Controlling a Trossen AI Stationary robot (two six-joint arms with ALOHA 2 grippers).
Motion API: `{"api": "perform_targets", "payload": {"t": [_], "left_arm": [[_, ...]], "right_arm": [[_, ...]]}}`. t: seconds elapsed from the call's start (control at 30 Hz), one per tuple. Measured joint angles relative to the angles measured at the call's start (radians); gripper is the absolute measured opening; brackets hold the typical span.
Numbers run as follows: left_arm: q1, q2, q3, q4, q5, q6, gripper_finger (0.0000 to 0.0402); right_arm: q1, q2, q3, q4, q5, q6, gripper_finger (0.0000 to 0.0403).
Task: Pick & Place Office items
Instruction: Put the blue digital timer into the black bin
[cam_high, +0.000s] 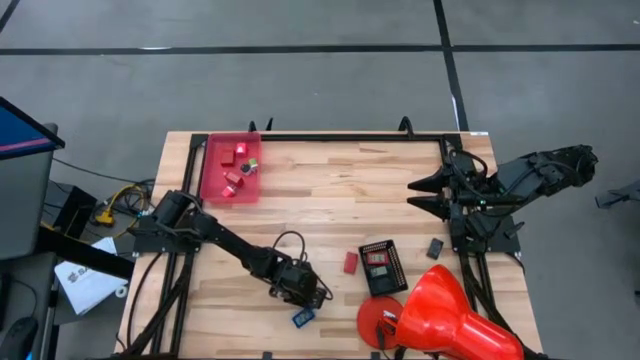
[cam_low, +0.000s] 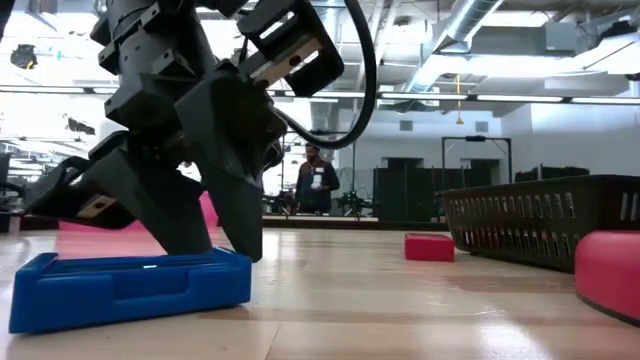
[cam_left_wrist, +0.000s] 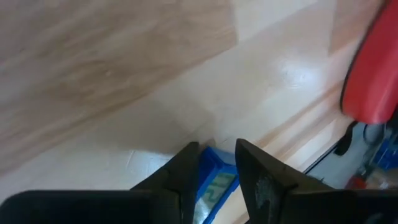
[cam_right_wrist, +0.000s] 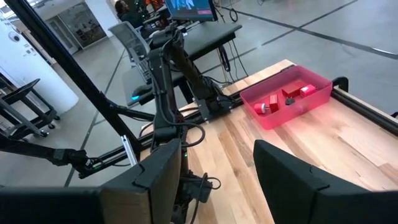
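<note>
My left gripper (cam_high: 300, 300) is low over the table's near edge, its fingers down at a blue block with a green-white label (cam_left_wrist: 216, 182), which lies flat on the wood (cam_low: 130, 288). My right gripper (cam_high: 425, 195) waits open at the right side, above the table. A red block (cam_high: 351, 262) and a small black piece (cam_high: 435, 247) lie on the wood. Several red pieces and a dark one lie in the pink bin (cam_high: 212, 178). A red piece lies in the black tray (cam_high: 395, 270). My left gripper has the blue block's end (cam_left_wrist: 208, 163) between its two fingers (cam_low: 238, 225), pointing down from above and slanting toward the near edge. The block fills the gap between them. It lies flat on the table, its long side (cam_low: 70, 290) running out past the fingers.
The big red cone-shaped object (cam_high: 455, 315) lies on its side at the near right corner, well to the right of the blue block. The black tray stands just right of the red block. The pink bin sits at the far left corner. Bare wood spans the table's middle. A person stands far off (cam_low: 315, 180).
</note>
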Motion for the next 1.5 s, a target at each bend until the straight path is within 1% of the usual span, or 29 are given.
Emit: {"api": "perform_targets", "payload": {"t": [0.1,0.17,0.23,0.3,0.4,0.47,0.53,0.6,0.7,0.8,0.9,1.0,1.13,1.23,1.27,1.37,1.43,1.5], "left_arm": [[-0.002,0.0,-0.002,0.027,0.0,0.078,0.0107],[-0.002,-0.003,-0.002,0.04,0.0,0.128,0.0121],[-0.003,-0.013,-0.002,0.044,-0.023,0.22,0.0142],[-0.003,-0.033,-0.004,0.03,-0.075,0.35,0.0169],[-0.007,-0.086,-0.003,0.018,-0.191,0.597,0.0211],[-0.012,-0.135,-0.002,-0.031,-0.266,0.758,0.0235],[-0.018,-0.173,-0.002,-0.062,-0.328,0.862,0.0255],[-0.03,-0.209,-0.002,-0.109,-0.348,0.92,0.0269],[-0.067,-0.236,0.0,-0.149,-0.351,0.952,0.028],[-0.14,-0.245,-0.002,-0.166,-0.324,0.957,0.0282],[-0.224,-0.256,-0.001,-0.172,-0.32,0.952,0.0279],[-0.285,-0.253,0.0,-0.207,-0.345,0.928,0.028],[-0.297,-0.237,-0.002,-0.299,-0.43,0.816,0.029],[-0.283,-0.206,-0.001,-0.317,-0.458,0.767,0.0294],[-0.28,-0.187,-0.001,-0.297,-0.456,0.762,0.0294],[-0.28,-0.137,0.0,-0.22,-0.409,0.734,0.0294],[-0.286,-0.112,0.0,-0.177,-0.372,0.68,0.0294],[-0.296,-0.105,-0.001,-0.177,-0.369,0.627,0.0294]], "right_arm": [[0.0,0.0,0.0,0.0,0.0,0.0,0.0196],[0.0,0.0,0.0,0.0,0.0,0.004,0.0196],[0.0,0.0,0.0,0.0,0.001,0.007,0.0196],[0.0,0.0,0.0,0.0,0.01,0.016,0.0196],[0.0,0.0,0.0,0.001,0.021,0.026,0.0196],[0.0,0.0,0.0,0.001,0.022,0.039,0.0196],[0.0,0.001,0.0,0.001,0.022,0.052,0.0196],[0.0,0.006,0.0,0.002,0.022,0.067,0.0196],[0.0,0.01,0.0,0.002,0.022,0.071,0.0196],[0.0,0.013,0.0,0.011,0.043,0.078,0.0196],[0.0,0.014,0.0,0.009,0.052,0.084,0.0196],[0.0,0.013,0.0,0.009,0.072,0.086,0.0196],[0.0,0.013,0.0,0.008,0.101,0.08,0.0196],[0.0,0.013,0.0,0.008,0.116,0.079,0.0196],[0.0,0.013,0.0,0.008,0.119,0.081,0.0196],[0.0,0.013,0.0,0.008,0.119,0.088,0.0196],[0.0,0.012,0.0,0.008,0.119,0.094,0.0196],[0.0,0.009,0.0,0.006,0.121,0.094,0.0196]]}}
